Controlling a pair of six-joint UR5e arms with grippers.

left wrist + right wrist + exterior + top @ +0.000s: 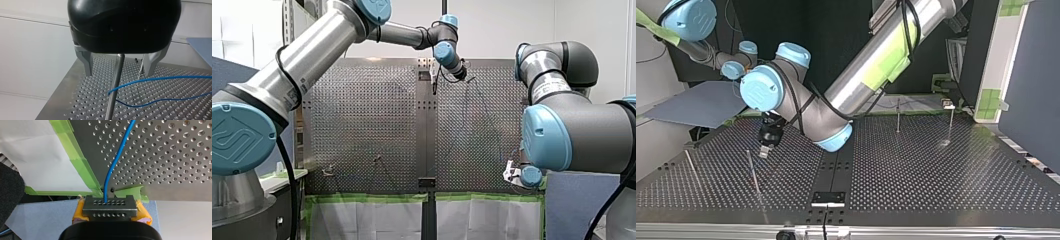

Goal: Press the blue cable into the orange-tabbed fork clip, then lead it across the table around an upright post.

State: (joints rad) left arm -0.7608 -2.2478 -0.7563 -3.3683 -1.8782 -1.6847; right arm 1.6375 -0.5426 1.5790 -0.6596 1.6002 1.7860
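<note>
Cable (106,187) was clamped in my right end effector (110,206), left end effector (118,72) stood apart at the post (112,95), so slow, snug pulling seemed best.

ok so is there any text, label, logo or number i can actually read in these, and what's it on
No word or number can be read in any view.
Blue joint cap at the front view's left: an embossed logo mark, no legible letters.
Label on my right arm: print too small and blurred.
Label on my left arm: also too blurred.
</note>
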